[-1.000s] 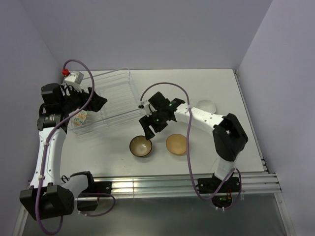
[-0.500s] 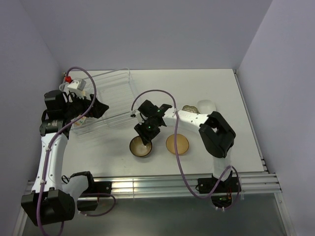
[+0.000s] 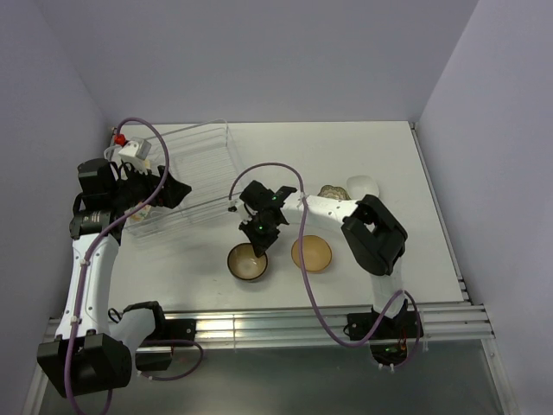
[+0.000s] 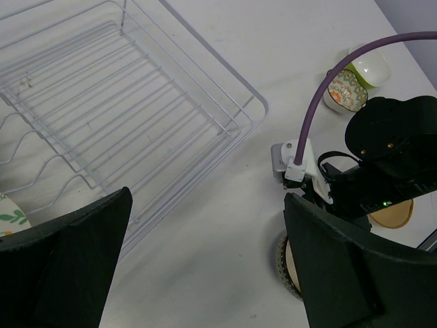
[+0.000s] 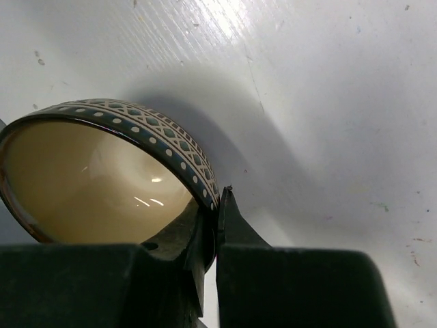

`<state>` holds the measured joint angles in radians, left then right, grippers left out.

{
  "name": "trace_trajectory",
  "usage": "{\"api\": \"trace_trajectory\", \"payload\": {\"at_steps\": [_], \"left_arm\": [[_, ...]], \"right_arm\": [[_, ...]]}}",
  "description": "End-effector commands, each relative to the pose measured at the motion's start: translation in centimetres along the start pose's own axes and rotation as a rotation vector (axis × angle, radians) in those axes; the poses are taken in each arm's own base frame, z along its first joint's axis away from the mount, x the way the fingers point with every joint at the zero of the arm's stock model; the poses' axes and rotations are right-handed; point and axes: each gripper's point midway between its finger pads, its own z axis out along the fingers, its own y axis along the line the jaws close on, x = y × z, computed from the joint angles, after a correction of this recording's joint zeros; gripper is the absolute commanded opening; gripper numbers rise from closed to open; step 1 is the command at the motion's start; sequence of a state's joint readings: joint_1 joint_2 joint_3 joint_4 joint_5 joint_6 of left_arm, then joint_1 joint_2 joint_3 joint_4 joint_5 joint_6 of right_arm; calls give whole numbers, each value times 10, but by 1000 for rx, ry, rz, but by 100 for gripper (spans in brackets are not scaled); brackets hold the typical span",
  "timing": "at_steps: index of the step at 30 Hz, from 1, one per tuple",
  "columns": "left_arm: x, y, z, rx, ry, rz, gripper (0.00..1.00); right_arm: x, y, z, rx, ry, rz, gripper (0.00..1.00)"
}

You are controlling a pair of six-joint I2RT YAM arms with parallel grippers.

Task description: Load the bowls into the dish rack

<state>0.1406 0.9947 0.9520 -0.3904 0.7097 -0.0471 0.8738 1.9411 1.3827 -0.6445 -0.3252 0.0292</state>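
The dark brown bowl (image 3: pixel 247 261) has a cream inside and a patterned band (image 5: pixel 160 133) round its outside, and it rests on the table. My right gripper (image 3: pixel 257 241) (image 5: pixel 217 205) is shut on its far rim, one finger inside and one outside. Just right of it lies the tan-orange bowl (image 3: pixel 311 253). The dish rack (image 3: pixel 194 169) (image 4: pixel 136 116) stands at the back left, with a flowered white bowl (image 4: pixel 8 217) in its near-left end. Over the rack hovers my left gripper (image 3: pixel 168 190) (image 4: pixel 205 273), open with nothing in it.
A scalloped patterned bowl (image 3: pixel 331 191) (image 4: pixel 343 92) and a lime-green bowl (image 4: pixel 369 68) sit together behind the right arm. The right arm's purple cable (image 3: pixel 276 166) arcs above the table between the rack and these bowls. Walls close in on the left, back and right.
The right gripper moved left and down to the dark brown bowl and closed on its rim. The left arm shifted slightly at the rack, then held still.
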Motion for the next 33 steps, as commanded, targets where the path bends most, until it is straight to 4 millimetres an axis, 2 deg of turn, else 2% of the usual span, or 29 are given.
{"api": "trace_trajectory", "payload": {"at_steps": [1,3,6,7,9,10,12,13,14,15,18,20,21,22,24,27,29,33], "left_arm": [[-5,-8,-4,22,-9,-4,99],[-5,-11,-5,37,-2,-17,99],[-15,-20,-9,55,-3,-45,97],[-25,-25,-12,65,-19,-39,97],[-34,-32,-14,84,-22,-67,97],[-45,-38,-17,96,-38,-61,97],[-50,-42,-15,106,-16,-94,97],[-63,-49,-18,118,-24,-81,97],[-61,-50,-14,131,10,-111,97],[-71,-59,-16,151,0,-106,98],[-77,-72,-8,201,16,-134,99],[-84,-80,-2,223,24,-139,100],[-84,-95,4,269,42,-131,99],[-85,-101,6,287,47,-132,99],[-85,-123,13,353,63,-151,100],[-80,-143,27,424,107,-208,99],[-77,-151,33,441,133,-246,99],[-64,-153,53,440,190,-299,99]], "right_arm": [[-13,15,-11,-48,-47,-20,0],[-13,21,-18,-78,-60,-25,0],[-22,33,-45,-147,-136,-21,0],[-34,44,-66,-201,-214,-38,0],[-49,37,-90,-207,-296,-2,0],[-56,36,-105,-212,-337,-4,0],[-73,25,-130,-199,-403,24,0],[-77,21,-140,-197,-423,36,0],[-83,17,-150,-193,-447,42,0],[-94,5,-169,-172,-501,61,0],[-113,-19,-200,-109,-597,102,0],[-127,-29,-219,-71,-654,107,0],[-131,-36,-223,-58,-667,116,0],[-135,-38,-228,-56,-680,120,0],[-146,-38,-242,-68,-720,122,0],[-154,-46,-257,-65,-764,136,0],[-155,-47,-264,-70,-780,139,0],[-154,-46,-269,-78,-793,132,0]]}}
